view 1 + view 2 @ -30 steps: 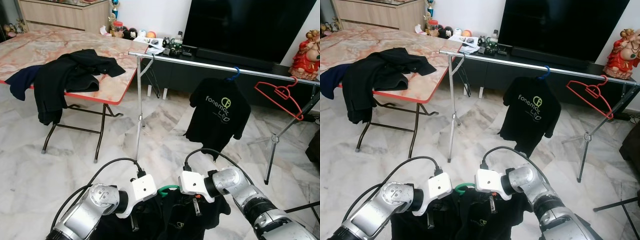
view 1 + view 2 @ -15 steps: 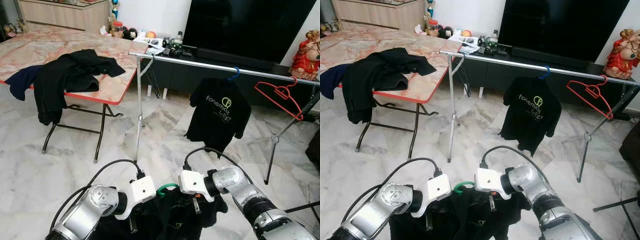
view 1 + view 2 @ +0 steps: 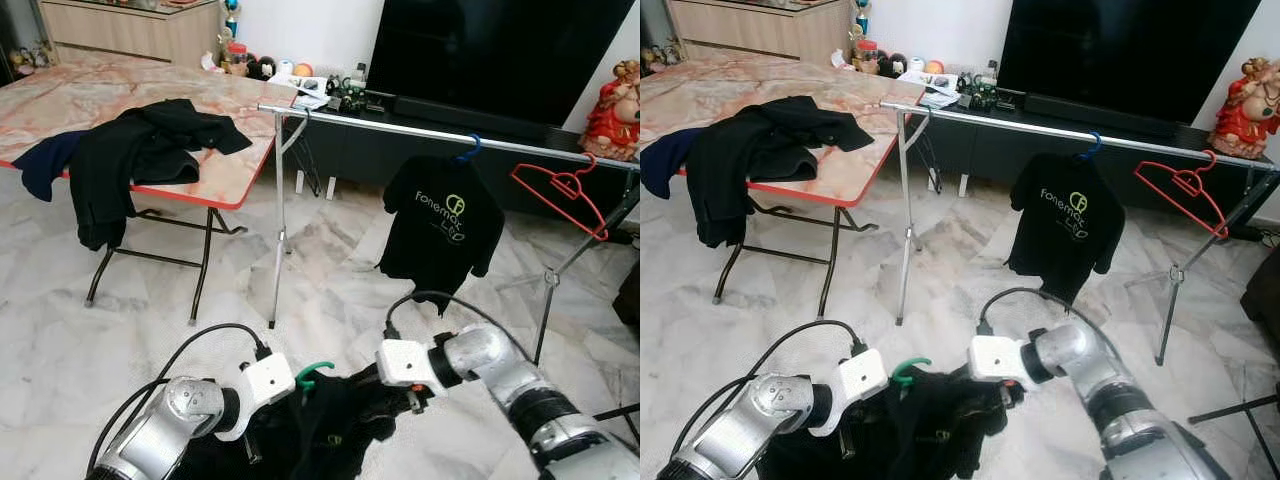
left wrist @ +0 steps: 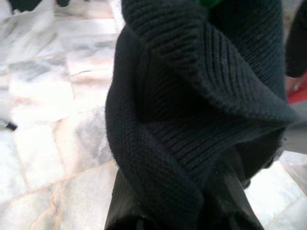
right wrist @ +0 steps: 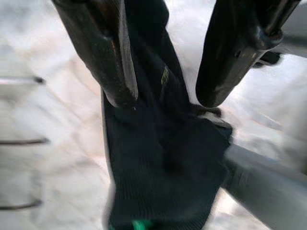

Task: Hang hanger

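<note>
Left gripper (image 4: 182,211) clenches the collar of a black shirt (image 3: 330,440) on a green hanger (image 3: 312,372), low before the rail (image 3: 420,130). Right gripper (image 5: 163,98) hangs released. Cloth likely light, limp; grip the stiff hook.

My two head cameras look forward and down over my arms, sharing the clothes rail (image 3: 420,130) ahead. Each wrist camera peers along its tool's fingers, pressed close against the dark shirt (image 4: 192,120), marble floor (image 5: 57,182) beyond.
</note>
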Robot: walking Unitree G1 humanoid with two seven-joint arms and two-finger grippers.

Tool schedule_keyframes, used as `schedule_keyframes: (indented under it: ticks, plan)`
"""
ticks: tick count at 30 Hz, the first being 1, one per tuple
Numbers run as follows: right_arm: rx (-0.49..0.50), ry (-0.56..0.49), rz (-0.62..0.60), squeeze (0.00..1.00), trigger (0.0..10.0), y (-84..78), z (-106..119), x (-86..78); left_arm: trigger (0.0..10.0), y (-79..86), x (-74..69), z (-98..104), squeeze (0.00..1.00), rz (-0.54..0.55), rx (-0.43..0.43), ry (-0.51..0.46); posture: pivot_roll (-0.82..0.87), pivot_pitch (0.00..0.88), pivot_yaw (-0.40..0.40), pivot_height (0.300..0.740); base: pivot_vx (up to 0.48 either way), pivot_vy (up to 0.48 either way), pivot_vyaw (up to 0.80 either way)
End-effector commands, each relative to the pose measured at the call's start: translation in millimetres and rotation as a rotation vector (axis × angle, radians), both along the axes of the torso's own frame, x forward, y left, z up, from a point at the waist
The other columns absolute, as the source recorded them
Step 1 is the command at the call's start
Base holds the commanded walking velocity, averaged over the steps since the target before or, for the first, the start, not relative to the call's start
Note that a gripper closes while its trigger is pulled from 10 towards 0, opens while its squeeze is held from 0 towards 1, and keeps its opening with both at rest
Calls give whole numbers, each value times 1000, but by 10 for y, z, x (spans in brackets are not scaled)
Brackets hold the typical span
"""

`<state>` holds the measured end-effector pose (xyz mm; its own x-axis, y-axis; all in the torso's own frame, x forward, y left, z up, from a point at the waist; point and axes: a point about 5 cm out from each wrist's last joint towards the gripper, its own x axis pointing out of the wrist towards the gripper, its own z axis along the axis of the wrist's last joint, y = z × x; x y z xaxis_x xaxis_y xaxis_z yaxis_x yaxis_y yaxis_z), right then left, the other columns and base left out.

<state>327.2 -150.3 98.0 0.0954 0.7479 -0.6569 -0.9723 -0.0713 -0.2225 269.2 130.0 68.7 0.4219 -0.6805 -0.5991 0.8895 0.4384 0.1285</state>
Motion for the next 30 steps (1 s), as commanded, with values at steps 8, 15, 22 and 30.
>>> schedule_keyframes:
  ticks: [8, 15, 22, 30]
  plan:
    - [278, -250, -897, 0, 10000, -873, 93, 197, 10000, 13, 32, -5, 0, 187, -63, -119, 150, 0, -93, 740, 0, 0, 0]
    - [177, -92, -1600, 0, 10000, -1404, -714, -396, 10000, -86, 52, 22, 0, 301, -109, -192, 120, 0, -57, 740, 0, 0, 0]
    - [-18, 79, -1847, 0, 10000, -1270, -1416, -1129, 10000, -82, 93, 36, 0, 431, -131, -249, 118, 0, -32, 740, 0, 0, 0]
    - [-155, 340, -1873, 0, 10000, -846, -1866, -1718, 10000, 85, 63, 103, 0, 607, -174, -322, 157, 0, -17, 740, 0, 0, 0]
